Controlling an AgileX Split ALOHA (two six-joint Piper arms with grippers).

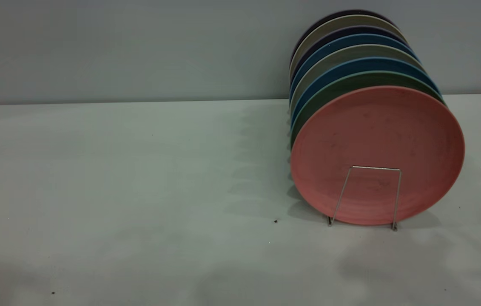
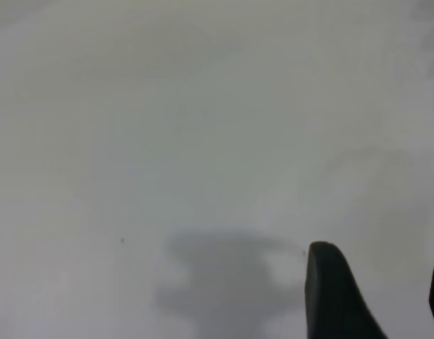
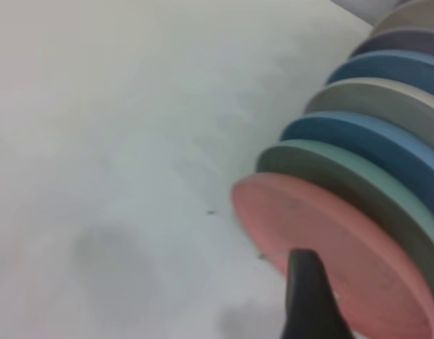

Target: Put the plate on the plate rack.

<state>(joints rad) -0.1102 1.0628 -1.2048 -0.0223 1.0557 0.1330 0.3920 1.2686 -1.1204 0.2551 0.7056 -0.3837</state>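
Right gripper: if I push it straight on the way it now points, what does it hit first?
Most likely the pink plate, standing upright at the front of the plate rack. One dark finger of the right gripper overlaps its face in the wrist view; whether it touches or is apart is unclear.

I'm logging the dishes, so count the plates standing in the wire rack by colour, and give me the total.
Pink plate: 1
Green plate: 1
Blue plates: 2
Grey-beige plates: 2
Dark navy-purple plates: 2
Total: 8 plates, all on edge in the wire rack.
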